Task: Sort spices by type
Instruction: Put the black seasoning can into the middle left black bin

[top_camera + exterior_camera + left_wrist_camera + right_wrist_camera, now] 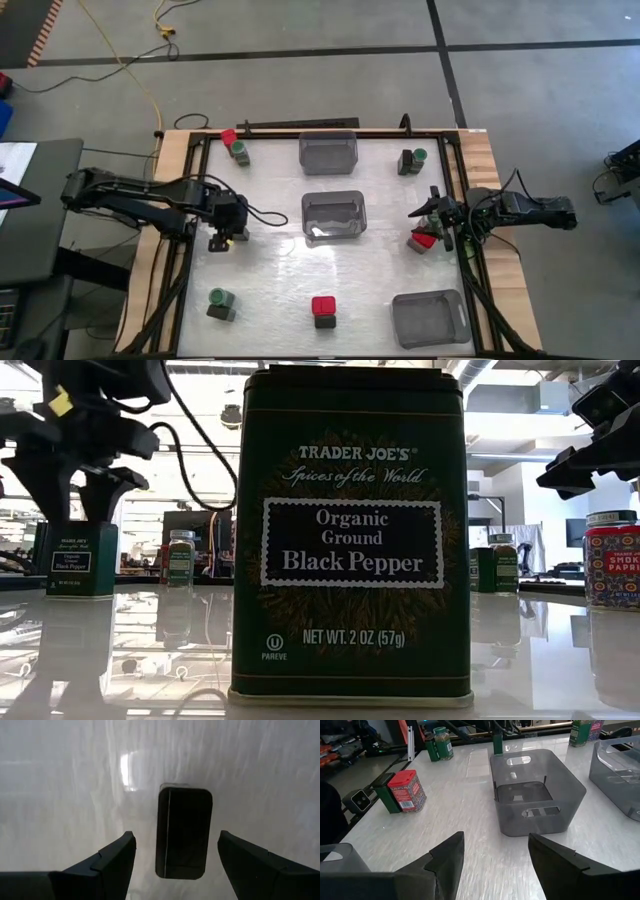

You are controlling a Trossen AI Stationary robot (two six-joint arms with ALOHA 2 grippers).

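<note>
Spices are scattered around the middle bin (333, 216) on my white surface (270, 280). Left of that bin, my left end effector (222, 240) hovers over a black-lidded pepper tin (183, 832), fingers (112, 865) spread either side of it and not touching, grasping nothing. Right of the bin, my right end effector (425, 228) sits above a red-capped tin (422, 241), fingers parted and empty. Behind the middle bin stands a second bin (329, 151), with a green-capped jar (239, 150) off to its left beside a red tin (228, 136), and another green-capped jar (413, 160) off to its right. In front of the middle bin stands a red-capped tin (323, 309), a green-capped jar (221, 302) to the front left, and a third bin (430, 317) to the front right
</note>
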